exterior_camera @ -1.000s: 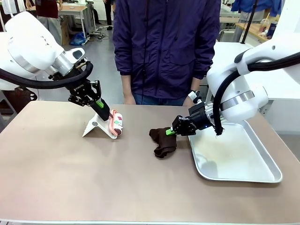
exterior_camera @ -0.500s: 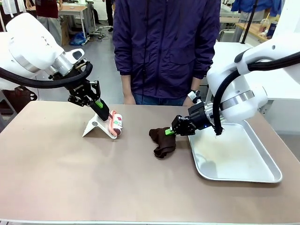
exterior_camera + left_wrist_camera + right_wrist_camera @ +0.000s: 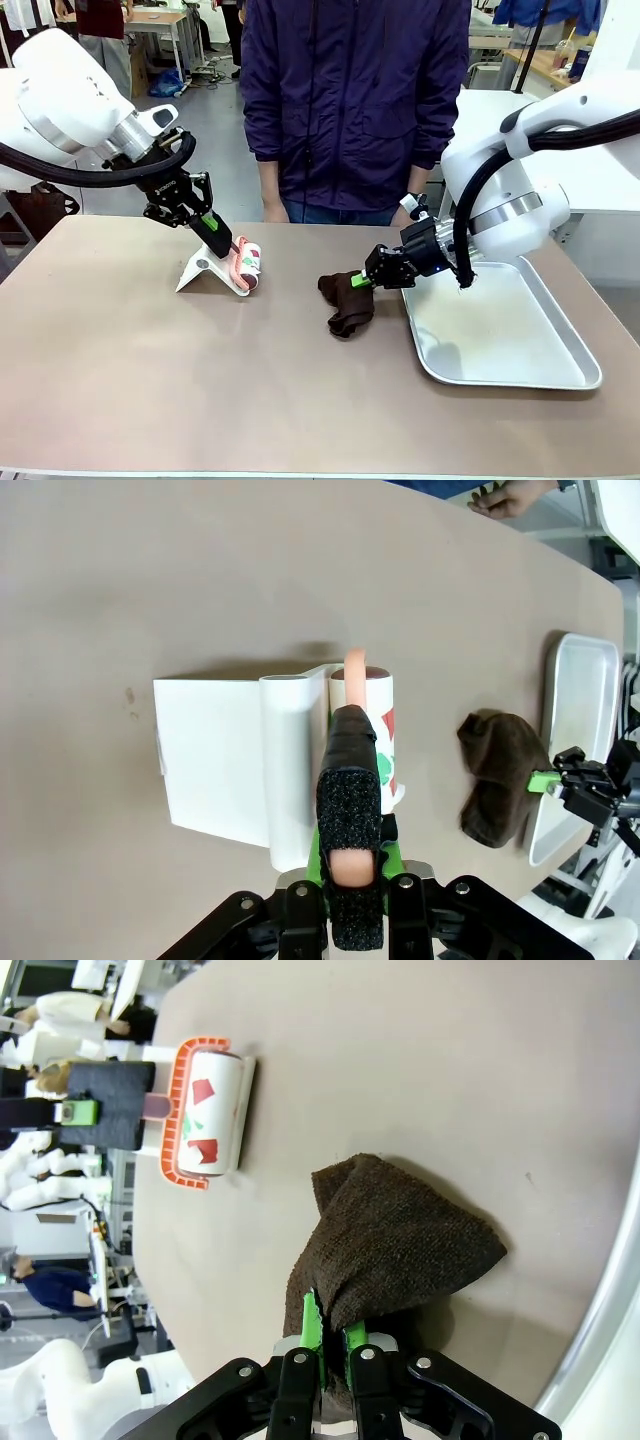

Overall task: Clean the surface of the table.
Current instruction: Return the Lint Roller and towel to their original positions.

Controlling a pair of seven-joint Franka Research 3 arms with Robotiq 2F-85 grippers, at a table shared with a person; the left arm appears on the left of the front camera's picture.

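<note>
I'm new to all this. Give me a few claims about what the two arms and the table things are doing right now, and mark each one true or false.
1. The right gripper pinches the brown cloth. True.
2. The brown cloth lies inside the metal tray. False: it is on the table, beside the tray.
3. The left gripper is shut on the lint roller by its handle. True.
4. The person's hands hold the white stand. False: nobody's hand touches it.
</note>
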